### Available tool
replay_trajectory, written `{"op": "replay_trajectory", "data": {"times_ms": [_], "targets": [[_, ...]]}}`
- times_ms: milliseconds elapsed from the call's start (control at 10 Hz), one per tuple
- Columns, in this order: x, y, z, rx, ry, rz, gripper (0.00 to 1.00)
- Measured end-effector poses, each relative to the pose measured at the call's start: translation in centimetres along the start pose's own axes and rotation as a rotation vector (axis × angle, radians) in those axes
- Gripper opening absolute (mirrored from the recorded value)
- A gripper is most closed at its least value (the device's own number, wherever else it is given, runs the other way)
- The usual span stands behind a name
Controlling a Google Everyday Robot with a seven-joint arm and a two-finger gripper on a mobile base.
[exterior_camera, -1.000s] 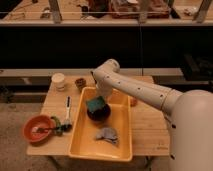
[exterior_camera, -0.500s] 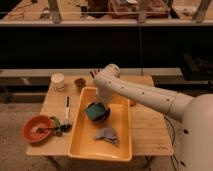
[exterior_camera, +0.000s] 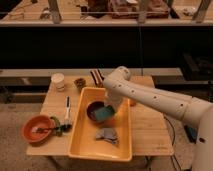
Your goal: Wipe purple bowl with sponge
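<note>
Over the yellow tray (exterior_camera: 80, 145), the gripper (exterior_camera: 110, 107) pressed a green sponge (exterior_camera: 103, 114) into the purple bowl (exterior_camera: 94, 108). Finger opening: shut. A grey cloth (exterior_camera: 107, 135) lay just beside the bowl.

Wooden table (exterior_camera: 145, 131) carrying yellow tray (exterior_camera: 125, 142), orange bowl (exterior_camera: 30, 126), white cup (exterior_camera: 58, 81), small dark cup (exterior_camera: 79, 82), black-handled brush (exterior_camera: 67, 109); gripper (exterior_camera: 107, 111) above tray.

White rounded arm (exterior_camera: 150, 97) with dark dots; gripper (exterior_camera: 111, 106) over tub.
</note>
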Motion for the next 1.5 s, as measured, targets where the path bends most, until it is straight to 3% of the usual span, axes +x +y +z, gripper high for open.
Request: {"op": "replay_trajectory", "data": {"times_ms": [300, 600, 1000, 1300, 1500], "targets": [[1.7, 0.2, -0.3, -0.009, 0.034, 0.041, 0.00], [3.8, -1.6, 0.1, -0.006, 0.052, 0.061, 0.00], [4.7, -3.7, 0.8, 0.009, 0.044, 0.068, 0.00], [2.8, -6.6, 0.5, 0.062, -0.004, 0.017, 0.00], [1.4, -7.9, 0.6, 0.077, -0.032, -0.023, 0.00]]}}
